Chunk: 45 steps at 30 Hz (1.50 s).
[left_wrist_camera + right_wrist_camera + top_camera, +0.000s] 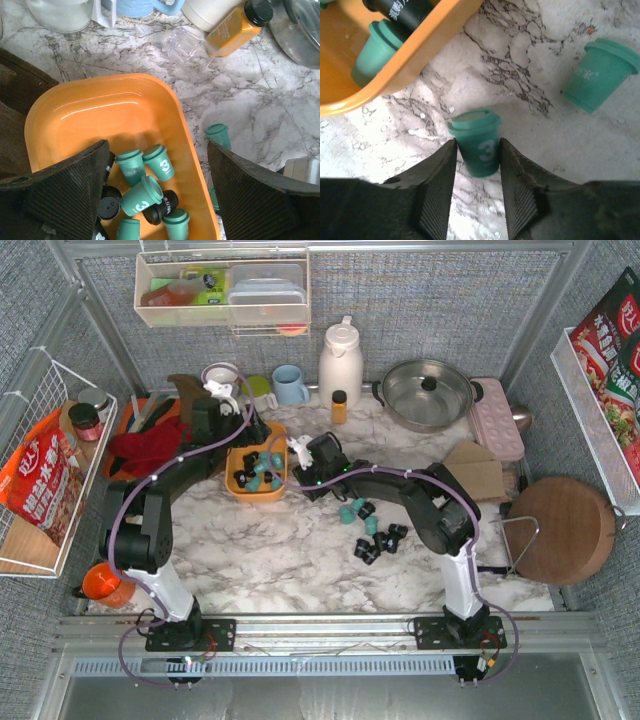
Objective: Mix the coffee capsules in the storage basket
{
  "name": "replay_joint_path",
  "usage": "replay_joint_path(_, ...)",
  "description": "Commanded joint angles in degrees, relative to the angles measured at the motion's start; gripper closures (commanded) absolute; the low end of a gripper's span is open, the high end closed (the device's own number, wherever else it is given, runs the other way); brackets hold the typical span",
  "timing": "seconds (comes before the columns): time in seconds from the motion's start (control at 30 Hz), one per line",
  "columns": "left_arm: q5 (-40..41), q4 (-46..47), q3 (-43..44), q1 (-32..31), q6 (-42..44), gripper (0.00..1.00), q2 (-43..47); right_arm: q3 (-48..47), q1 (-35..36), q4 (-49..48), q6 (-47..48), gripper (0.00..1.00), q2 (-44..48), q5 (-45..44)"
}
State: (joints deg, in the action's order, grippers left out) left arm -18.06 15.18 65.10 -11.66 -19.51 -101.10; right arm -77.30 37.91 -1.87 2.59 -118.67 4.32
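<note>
One teal capsule (478,136) sits pinched in our right gripper (476,146), rim forward; storage basket (415,57) lies upper left; left gripper (157,150) gapes wide.

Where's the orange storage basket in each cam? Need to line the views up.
Top external: the storage basket sits left of centre, toward the back of the table.
Left wrist: it fills the left and centre of the picture, seen from above.
Right wrist: only one rounded corner shows, at the top left.
Shared landmark: the teal capsules lying inside it.
</note>
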Motion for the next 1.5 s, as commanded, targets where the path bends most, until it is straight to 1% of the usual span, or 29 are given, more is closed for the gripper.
replay_joint_path(0.0,-2.4,3.3,-1.3,-0.5,0.7,0.18,1.3,1.9,0.0,-1.1,-0.8,0.6,2.6,0.2)
replay_joint_path(0.13,-4.5,7.6,-4.1,-1.9,2.4,0.21,3.0,5.3,0.0,-2.2,-1.1,0.71,7.5,-0.9)
replay_joint_path(0.23,-6.3,12.0,-7.3,-3.7,5.1,0.22,5.1,8.7,-0.2,-4.1,-2.4,0.77,13.5,-1.3)
replay_joint_path(0.3,-8.0,16.2,-10.3,-5.4,7.8,0.22,6.9,11.1,-0.4,-5.3,-3.9,0.79,17.9,-1.4)
replay_joint_path(0.43,-13.2,31.4,-20.3,-10.6,16.9,0.21,12.5,17.1,-0.7,-8.8,-10.0,0.83,27.8,-3.0)
replay_joint_path(0.57,-17.6,44.2,-30.4,-16.5,30.0,0.13,16.5,23.2,-0.9,-11.7,-17.6,0.85,36.2,-3.9)
replay_joint_path(0.63,-18.6,45.5,-32.6,-19.0,34.7,0.12,17.5,25.0,-0.9,-12.2,-21.2,0.85,39.4,-4.1)
replay_joint_path(0.8,-17.2,44.6,-33.5,-23.2,38.3,0.11,19.0,28.3,-0.7,-14.1,-27.4,0.86,44.8,-2.9)
replay_joint_path(0.97,-13.4,44.6,-34.5,-26.5,41.4,0.11,21.1,29.3,0.3,-14.3,-30.4,0.87,46.5,-1.0)
replay_joint_path(1.13,-9.7,44.5,-35.0,-28.2,43.1,0.1,22.4,29.7,1.2,-16.3,-33.7,0.86,46.2,1.0)
replay_joint_path(1.2,-8.9,44.5,-35.2,-28.4,43.8,0.14,22.9,29.4,1.6,-16.3,-34.2,0.86,45.8,1.6)
replay_joint_path(1.23,-8.8,44.4,-35.3,-28.5,44.2,0.2,23.2,29.4,1.7,-16.3,-34.5,0.86,45.7,1.6)
replay_joint_path(1.3,-9.0,44.2,-35.4,-28.7,44.7,0.35,23.5,29.3,1.9,-16.5,-34.9,0.86,45.7,1.5)
replay_joint_path(1.33,-9.0,44.1,-35.4,-28.7,44.8,0.42,23.6,29.2,1.9,-16.6,-35.2,0.86,45.7,1.5)
replay_joint_path(1.43,-9.7,43.9,-35.3,-28.9,44.7,0.52,23.9,28.6,2.0,-15.6,-35.4,0.86,45.6,1.5)
replay_joint_path(1.47,-10.0,43.7,-35.2,-28.9,44.7,0.58,24.0,28.4,2.1,-15.3,-35.5,0.85,45.6,1.5)
